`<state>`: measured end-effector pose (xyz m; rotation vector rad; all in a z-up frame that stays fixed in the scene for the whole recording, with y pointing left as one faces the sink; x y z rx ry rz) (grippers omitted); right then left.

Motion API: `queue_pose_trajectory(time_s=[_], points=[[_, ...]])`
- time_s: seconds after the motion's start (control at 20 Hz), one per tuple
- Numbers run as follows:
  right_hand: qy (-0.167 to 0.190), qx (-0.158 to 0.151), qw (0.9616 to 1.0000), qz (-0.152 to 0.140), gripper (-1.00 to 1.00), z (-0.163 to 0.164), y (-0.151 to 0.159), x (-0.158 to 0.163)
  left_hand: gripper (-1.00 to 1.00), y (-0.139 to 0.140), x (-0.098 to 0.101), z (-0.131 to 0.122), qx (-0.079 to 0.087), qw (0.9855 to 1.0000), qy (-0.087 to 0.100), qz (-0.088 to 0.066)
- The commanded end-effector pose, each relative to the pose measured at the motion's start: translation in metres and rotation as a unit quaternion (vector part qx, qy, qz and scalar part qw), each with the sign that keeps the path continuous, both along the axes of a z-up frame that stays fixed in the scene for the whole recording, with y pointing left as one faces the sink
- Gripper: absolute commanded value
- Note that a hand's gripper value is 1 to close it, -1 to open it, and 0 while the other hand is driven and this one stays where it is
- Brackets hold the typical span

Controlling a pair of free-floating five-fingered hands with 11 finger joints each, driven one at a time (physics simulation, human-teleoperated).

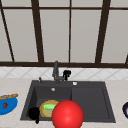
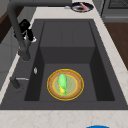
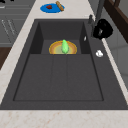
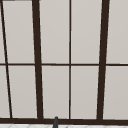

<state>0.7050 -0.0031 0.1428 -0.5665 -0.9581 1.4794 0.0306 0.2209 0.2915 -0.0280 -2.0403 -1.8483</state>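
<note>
Filling the bottom of the front view, nearest the camera, a glossy red ball (image 1: 67, 114) is sitting in front of the sink's near edge and overlapping the yellow-rimmed plate (image 1: 48, 109) behind it. Just left of that plate, the left hand (image 1: 34, 113) is hanging low at the basin's front left corner as a dark lump with one finger pointing down; whether its fingers are spread or curled, I cannot tell. Up at the back, the right hand (image 1: 66, 73) is hovering just beside the tall dark faucet (image 1: 55, 71), on its right, and in the right side view (image 3: 102, 29) it is showing as a rounded, balled-up shape right against the faucet stem, though whether it is actually gripping the faucet or only touching it is unclear; in the left side view (image 2: 25, 29) its fingers are drooping downward next to the stem. On the plate (image 2: 65, 84), which is resting on the floor of the deep basin, a green vegetable (image 2: 62, 83) is lying lengthwise. The dark sink (image 1: 90, 100) is sitting in a pale speckled countertop (image 1: 15, 86), with a blue plate (image 1: 8, 104) of food lying well to the left and a dark dish (image 1: 125, 109) at the right edge. Behind the faucet, a large window (image 4: 70, 60) with dark brown bars is spanning the wall.
</note>
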Motion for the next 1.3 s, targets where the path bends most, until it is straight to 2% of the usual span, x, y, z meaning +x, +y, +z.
queue_pose_trajectory(time_s=[0.0,0.05,0.1,0.15,0.2,0.25,0.3,0.45,0.7,0.9,0.95,1.25], points=[[0.002,0.039,0.9992,-0.004,1.0,-0.022,-0.005,0.0,0.0,0.0,0.0,0.0,0.0,1.0,0.0,0.0],[0.019,0.014,0.9997,0.0,1.0,-0.015,-0.002,0.0,0.0,0.0,0.0,0.0,0.0,1.0,0.0,0.0],[0.019,0.0,0.9998,0.001,1.0,-0.007,-0.001,0.001,0.0,0.0,0.0,0.0,0.0,1.0,0.0,0.0],[0.024,-0.008,0.9995,-0.018,-1.0,0.001,0.008,0.011,0.0,0.0,0.0,0.0,0.0,1.0,0.0,0.0],[0.032,-0.026,0.9984,-0.038,-1.0,0.003,0.016,0.017,0.0,0.0,0.0,0.0,0.0,1.0,0.0,0.0],[0.051,-0.026,0.9983,-0.012,-1.0,0.005,0.009,0.014,0.0,0.0,0.0,0.0,0.0,1.0,0.0,0.0],[0.047,-0.025,0.9986,0.0,-1.0,0.011,0.004,0.004,0.0,0.0,0.0,0.0,0.0,1.0,0.0,0.0],[0.037,-0.022,0.9991,0.005,-1.0,0.032,-0.004,0.001,0.0,0.0,0.0,0.0,0.0,1.0,0.0,0.0],[0.052,-0.021,0.9984,0.01,-1.0,0.063,-0.017,-0.004,0.0,0.0,0.0,0.0,0.0,1.0,0.0,0.0],[0.054,-0.02,0.9983,0.005,-1.0,0.052,-0.025,-0.02,0.0,0.0,0.0,0.0,0.0,1.0,0.0,0.0],[0.051,-0.021,0.9985,-0.002,-1.0,0.05,-0.025,-0.029,0.0,0.0,0.0,0.0,0.0,1.0,0.0,0.0],[0.005,-0.026,0.9996,0.0,-1.0,0.053,-0.036,-0.068,0.0,0.0,0.0,0.0,0.0,1.0,0.0,0.0]])
